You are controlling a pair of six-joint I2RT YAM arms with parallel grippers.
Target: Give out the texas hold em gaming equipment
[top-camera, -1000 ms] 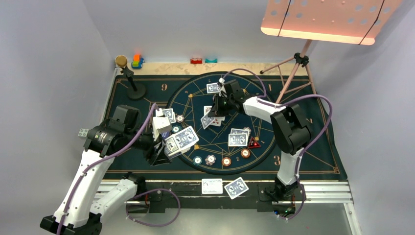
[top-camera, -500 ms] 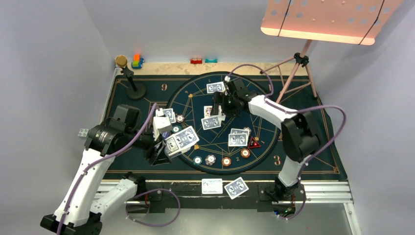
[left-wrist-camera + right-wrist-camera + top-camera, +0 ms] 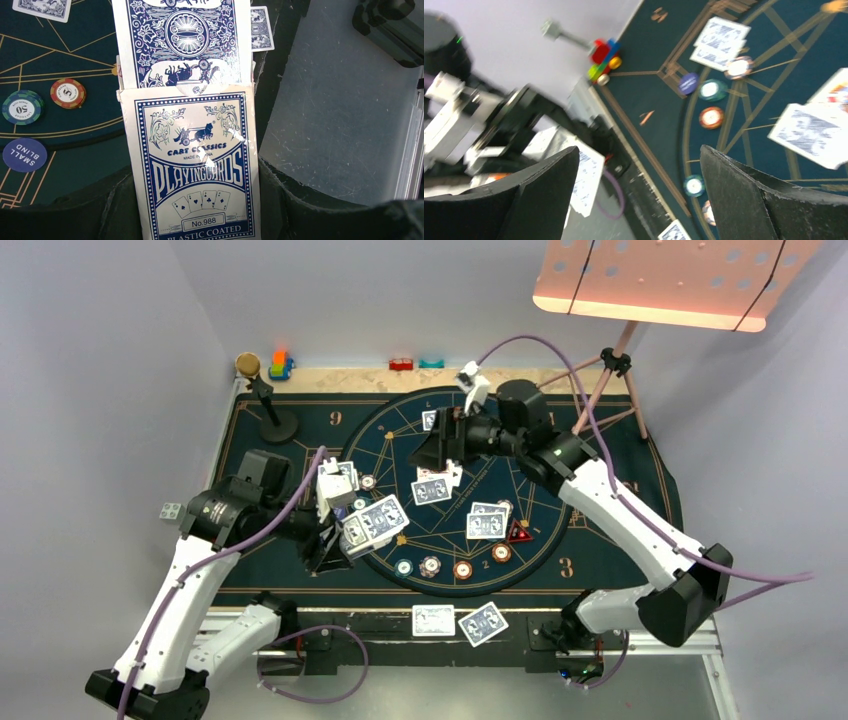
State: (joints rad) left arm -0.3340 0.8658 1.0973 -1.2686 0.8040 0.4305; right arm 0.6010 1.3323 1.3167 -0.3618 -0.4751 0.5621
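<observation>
left tool (image 3: 330,535) clamped shut on the card box (image 3: 195,165), one card (image 3: 182,40) poking out its far end, long axis running up the left wrist view. right tool (image 3: 639,150) wide open, empty, upper centre of top view; box sits lower left of it. box reads "cart classics playing cards, no.988, plastic coated"; chip (image 3: 22,106) "50", blue disc (image 3: 24,154) "small blind".

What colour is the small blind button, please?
The small blind button is blue with white lettering; left wrist view.

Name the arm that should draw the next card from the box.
Right: the right gripper is open and empty, while the left gripper is shut on the card box, presenting it.
</observation>
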